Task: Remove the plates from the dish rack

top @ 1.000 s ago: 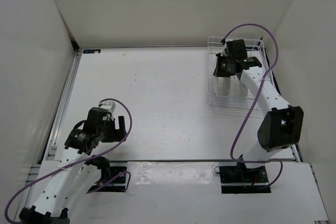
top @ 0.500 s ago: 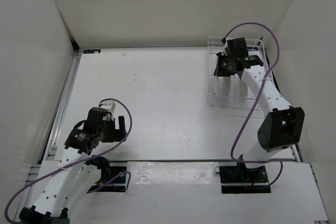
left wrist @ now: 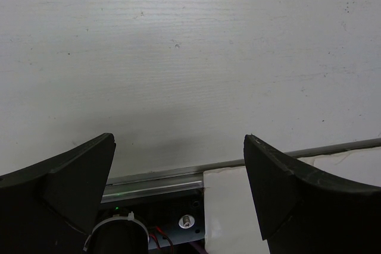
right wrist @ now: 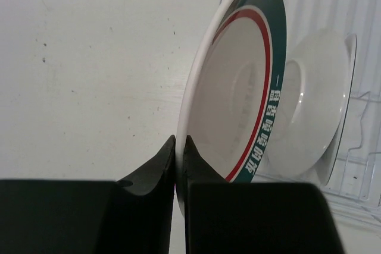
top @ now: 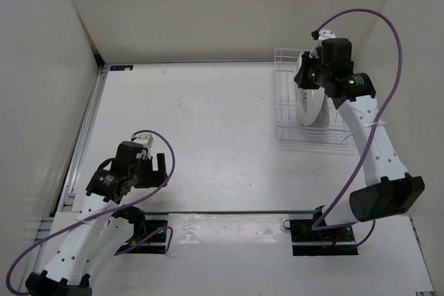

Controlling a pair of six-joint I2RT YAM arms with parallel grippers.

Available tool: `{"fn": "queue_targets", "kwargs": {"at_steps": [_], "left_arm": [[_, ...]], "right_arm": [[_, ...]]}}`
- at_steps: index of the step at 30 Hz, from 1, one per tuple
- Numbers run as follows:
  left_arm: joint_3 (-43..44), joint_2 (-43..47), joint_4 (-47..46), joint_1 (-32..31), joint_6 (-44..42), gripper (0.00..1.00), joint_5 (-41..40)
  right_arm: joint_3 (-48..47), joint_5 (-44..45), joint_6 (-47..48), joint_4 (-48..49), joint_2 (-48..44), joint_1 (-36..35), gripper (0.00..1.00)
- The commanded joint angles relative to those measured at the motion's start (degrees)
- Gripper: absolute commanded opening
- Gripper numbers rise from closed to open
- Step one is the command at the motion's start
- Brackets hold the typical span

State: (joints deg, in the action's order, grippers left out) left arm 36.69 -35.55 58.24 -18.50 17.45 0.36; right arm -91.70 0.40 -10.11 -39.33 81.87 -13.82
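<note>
My right gripper (right wrist: 180, 141) is shut on the rim of the white plate with the green rim band and red ring (right wrist: 238, 87). It holds the plate on edge, raised over the white wire dish rack (top: 291, 128) at the far right of the table. In the top view the plate (top: 313, 105) hangs below the right gripper (top: 309, 78). The white plate (right wrist: 321, 105) stands upright in the rack (right wrist: 363, 4) just behind the held plate. My left gripper (left wrist: 178, 139) is open and empty, low over the table at the near left (top: 154, 169).
White walls enclose the table on the left, back and right. A metal rail (left wrist: 155, 176) and the left arm's base plate lie along the near edge below the left gripper. The right arm's purple cable (top: 388, 39) loops above the rack.
My right arm has risen and swung back, lifting the green-rimmed plate up from between the rack's tines. The left arm has not moved.
</note>
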Motion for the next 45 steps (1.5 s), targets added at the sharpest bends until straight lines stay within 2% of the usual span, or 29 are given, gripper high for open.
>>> {"fn": "queue_targets", "kwargs": {"at_steps": [1,2,6,7,13,19,22,29,36,45], "left_arm": [[0.3,0.1,-0.7,-0.1,-0.1,1.0,0.8],[0.2,0.0,-0.7,0.0,-0.1,1.0,0.8],[0.3,0.0,-0.6,-0.1,-0.1,1.0,0.9],[0.4,-0.3,-0.8,0.0,-0.1,1.0,0.9],[0.4,-0.2,-0.5,0.0,-0.1,1.0,0.5],[0.4,-0.6,-0.5,0.0,-0.1,1.0,0.5],[0.4,-0.8,-0.4,0.0,-0.1,1.0,0.4],[0.5,-1.1,-0.3,0.0,-0.1,1.0,0.6],[0.4,-0.8,-0.3,0.0,-0.1,1.0,0.5],[0.5,-1.8,-0.5,0.0,-0.1,1.0,0.9]], "right_arm": [[-5.2,0.2,0.9,2.5,-3.6,-0.3,0.0],[-6.8,-3.7,1.1,1.9,-3.4,-1.2,0.0],[-10.5,-5.9,2.4,0.6,-1.4,-6.8,0.0],[-10.7,-5.4,3.0,0.3,-0.9,-9.8,0.0],[-9.6,-0.7,6.5,-0.3,3.4,-17.5,0.0],[-6.0,7.9,7.8,0.9,7.5,-24.8,0.0],[-5.7,16.1,9.0,1.1,11.5,-29.1,0.0],[-10.9,35.7,7.2,0.8,25.2,-36.5,0.0],[-15.5,49.8,8.3,2.4,37.0,-41.6,0.0],[-16.9,52.4,7.2,2.0,43.6,-43.4,0.0]]}}
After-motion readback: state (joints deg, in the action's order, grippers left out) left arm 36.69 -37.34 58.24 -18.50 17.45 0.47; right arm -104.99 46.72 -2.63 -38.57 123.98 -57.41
